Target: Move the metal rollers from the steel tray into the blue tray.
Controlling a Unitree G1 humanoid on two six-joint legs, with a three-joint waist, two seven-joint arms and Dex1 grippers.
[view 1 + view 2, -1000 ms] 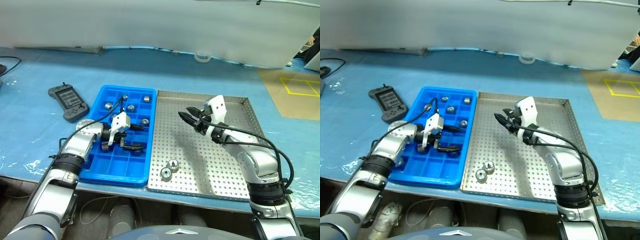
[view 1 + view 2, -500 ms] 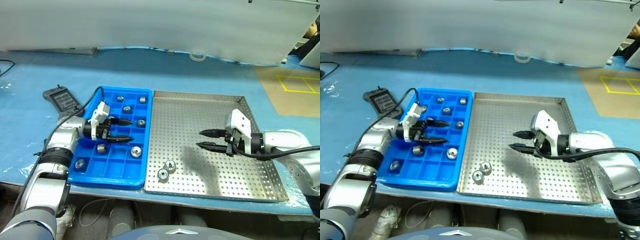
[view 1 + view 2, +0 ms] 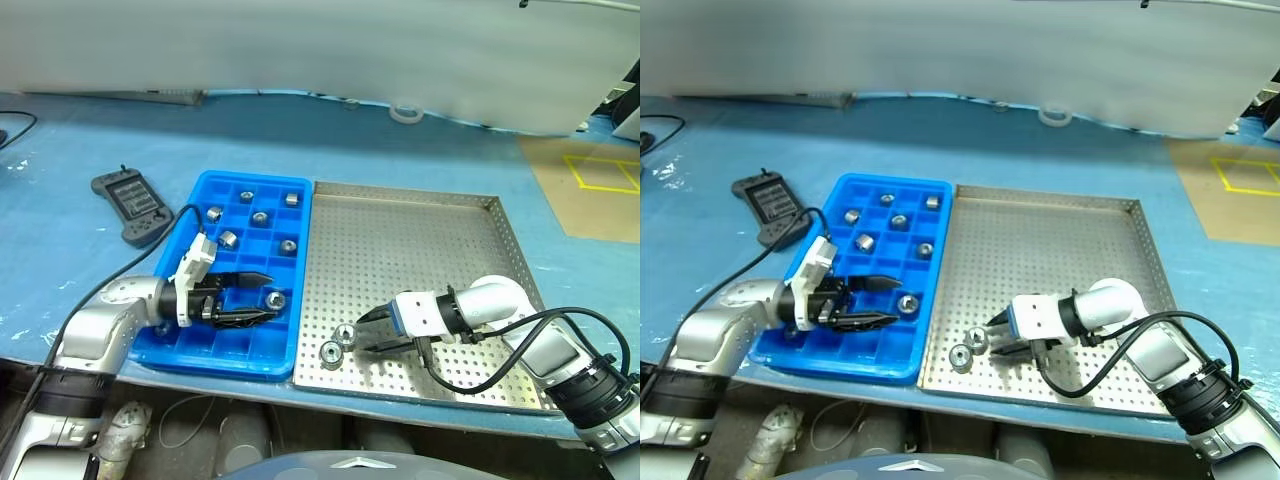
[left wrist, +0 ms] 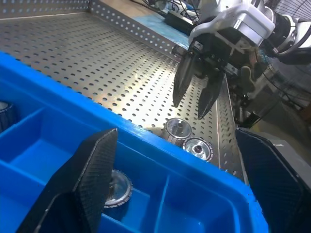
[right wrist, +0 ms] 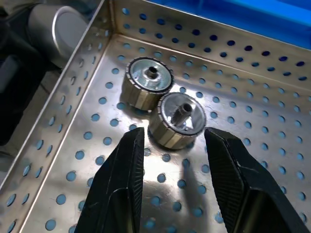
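The steel tray (image 3: pixel 420 250) lies on the blue-covered table (image 3: pixel 60 220) with the blue tray (image 3: pixel 205 345) touching its 9 o'clock edge, and a dark handheld controller (image 3: pixel 130 205) sits close by at the blue tray's 10 o'clock. Two metal rollers (image 3: pixel 338 341) are left in the steel tray, touching each other near its 7 o'clock corner, while at least eight rollers already sit in separate blue compartments (image 3: pixel 250 215). The right gripper (image 5: pixel 174 151) hangs low just at 3 o'clock of the pair, its black fingers (image 5: pixel 121 174) parted and empty, lined up either side of the nearer roller (image 5: pixel 176 120). The main risk, as I judge it, is the neighbouring roller (image 5: pixel 146 87): it touches the target, so a finger coming down could strike it, or closing could knock it rolling toward the tray rim. The smooth round sides could also let the roller squirt out of a shallow pinch. The left gripper (image 3: pixel 252 297) hovers spread wide and empty over the blue tray's 5 o'clock corner, above a seated roller (image 4: pixel 116 187); there it may crowd the right arm's delivery.
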